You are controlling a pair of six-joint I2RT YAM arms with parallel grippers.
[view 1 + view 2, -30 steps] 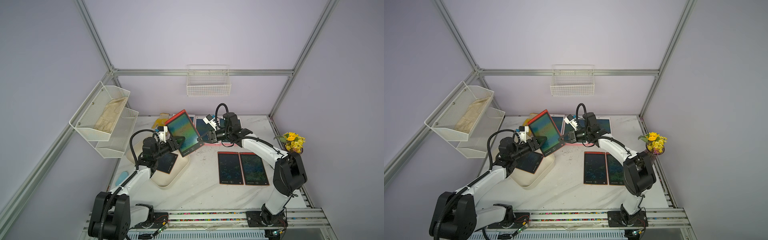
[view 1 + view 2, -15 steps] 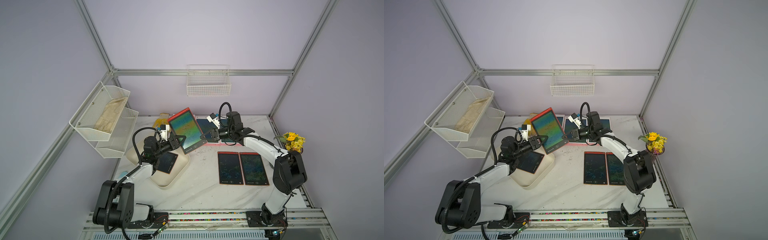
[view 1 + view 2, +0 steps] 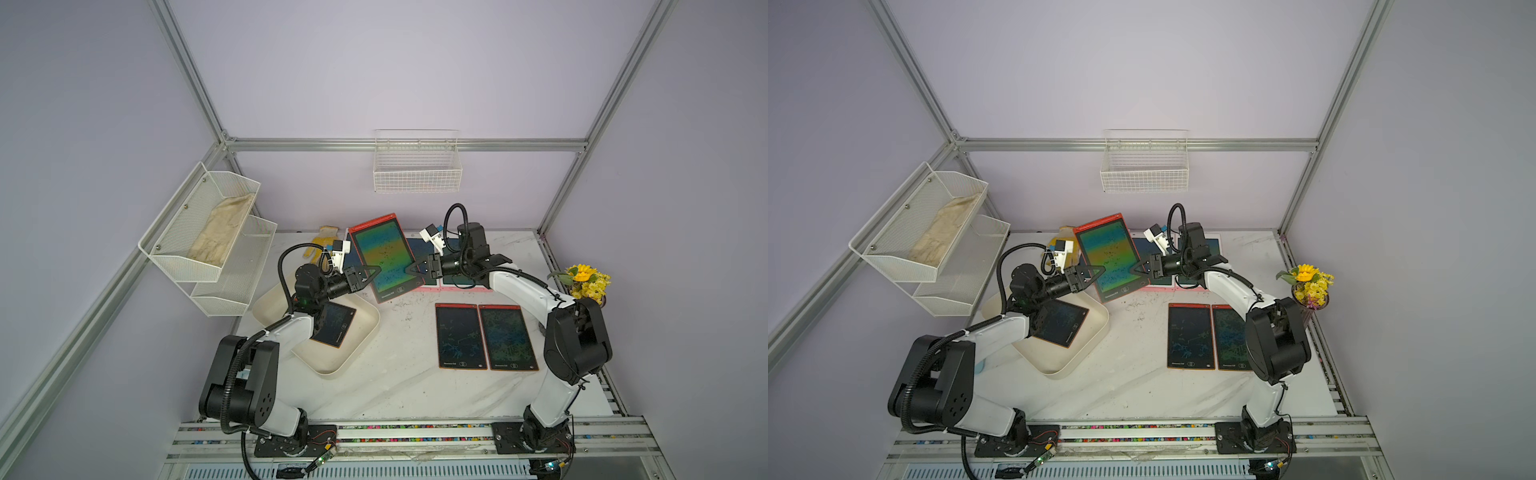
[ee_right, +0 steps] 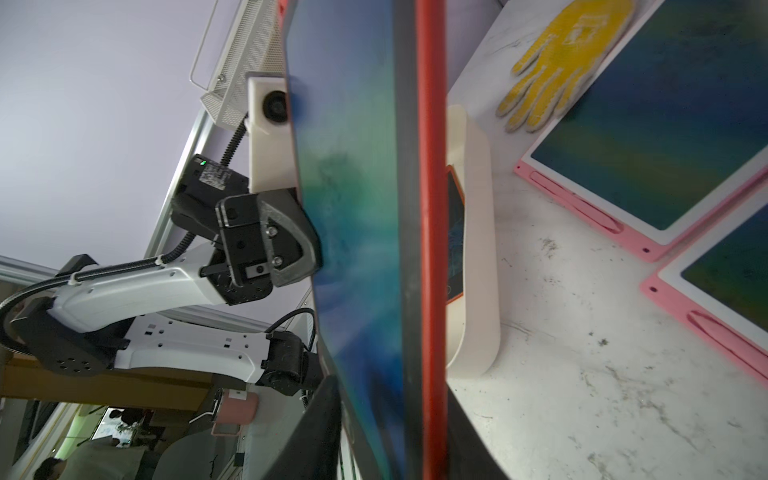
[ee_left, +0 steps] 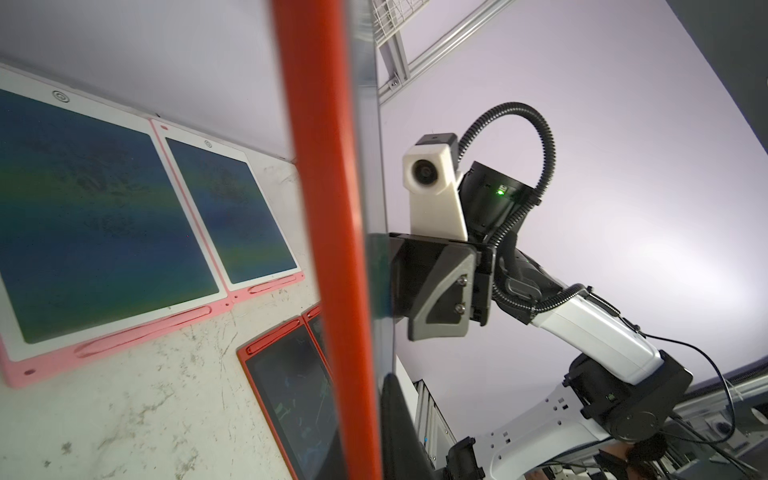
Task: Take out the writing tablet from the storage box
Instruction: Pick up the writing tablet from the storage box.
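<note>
A red-framed writing tablet (image 3: pixel 384 253) (image 3: pixel 1108 253) hangs nearly upright in the air above the back of the table, its greenish screen facing the top views. My left gripper (image 3: pixel 374 272) (image 3: pixel 1098 272) is shut on its left long edge. My right gripper (image 3: pixel 411 268) (image 3: pixel 1133 269) straddles the opposite edge, open, with a thin gap at one finger (image 4: pixel 328 407) in the right wrist view. The cream storage box (image 3: pixel 365 332) (image 3: pixel 1096 328) lies under my left arm. A second dark tablet (image 3: pixel 334 328) lies in it.
Two red-framed tablets (image 3: pixel 460 336) (image 3: pixel 507 336) lie side by side at the right. Pink-framed tablets (image 5: pixel 104 216) lie at the back, beside a yellow glove (image 3: pixel 326 235). Flowers (image 3: pixel 586 282) stand at the right edge. A mesh shelf (image 3: pixel 208 241) and a wire basket (image 3: pixel 417 166) hang on the walls.
My left gripper has closed on the tablet's left edge. My right gripper's jaws have spread off the other edge. The tablet has swung more upright and shifted slightly right.
</note>
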